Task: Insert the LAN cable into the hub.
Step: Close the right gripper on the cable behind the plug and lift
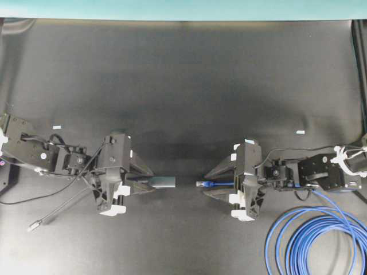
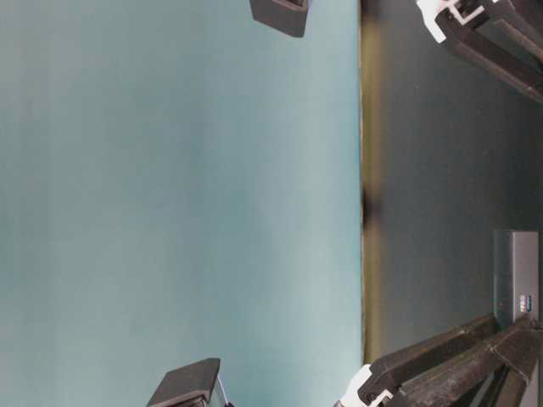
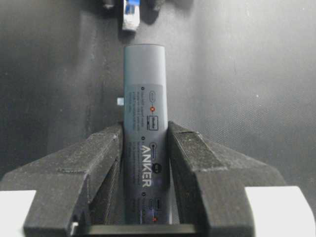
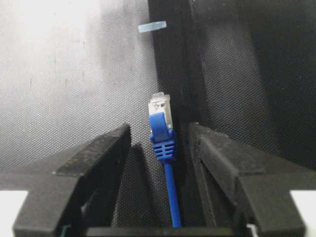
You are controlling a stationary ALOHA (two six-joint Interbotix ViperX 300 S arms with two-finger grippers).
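The hub is a dark-grey bar held above the black mat, its pale end facing right. My left gripper is shut on it. In the left wrist view the fingers press both sides of the hub. The LAN cable's plug lies a short gap to the right of the hub's end, pointing at it. It also shows in the left wrist view. My right gripper is open around the plug. In the right wrist view the plug lies between the jaws, touching neither.
The blue cable's coil lies at the front right. The hub's thin dark cord runs left to a small silver plug. Small pale tape marks sit on the mat.
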